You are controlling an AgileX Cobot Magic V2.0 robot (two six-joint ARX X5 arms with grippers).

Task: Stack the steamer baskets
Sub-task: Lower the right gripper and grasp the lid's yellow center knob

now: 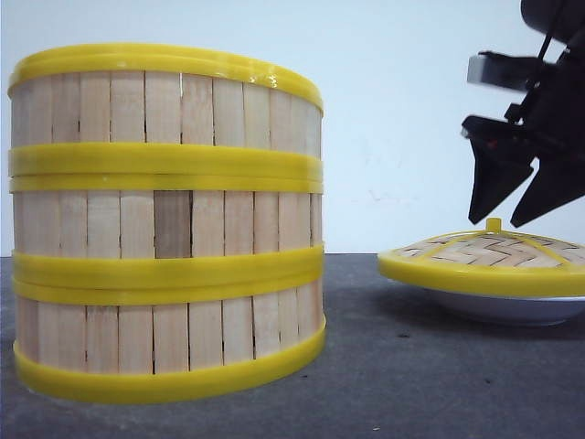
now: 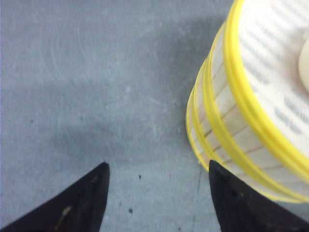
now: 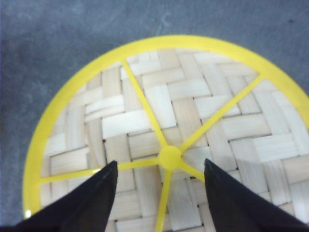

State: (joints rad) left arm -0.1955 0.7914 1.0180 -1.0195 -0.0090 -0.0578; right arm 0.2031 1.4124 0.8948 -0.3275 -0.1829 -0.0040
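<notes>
Yellow-rimmed steamer baskets (image 1: 166, 224) already stand three high in the front view, so I judge the stacking done. Well right of the stack, my right tool (image 1: 516, 218) hovers spread over the domed woven lid (image 1: 484, 261), which sits on a white plate (image 1: 512, 309), on a grey bench (image 1: 384, 375) before a pale wall.

Left wrist: my left tool (image 2: 157, 198) hangs spread and empty just beside the stack.

Right wrist: black fingers (image 3: 91, 200) straddle the lid's knob (image 3: 170, 157), probably to grasp it.

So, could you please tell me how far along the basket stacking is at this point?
The stacking looks done: all three steamer baskets stand in one column. In hand: the right claw hangs open above the lid, which sits on the white plate. The left claw is open and empty. Left: perhaps only capping the stack.
</notes>
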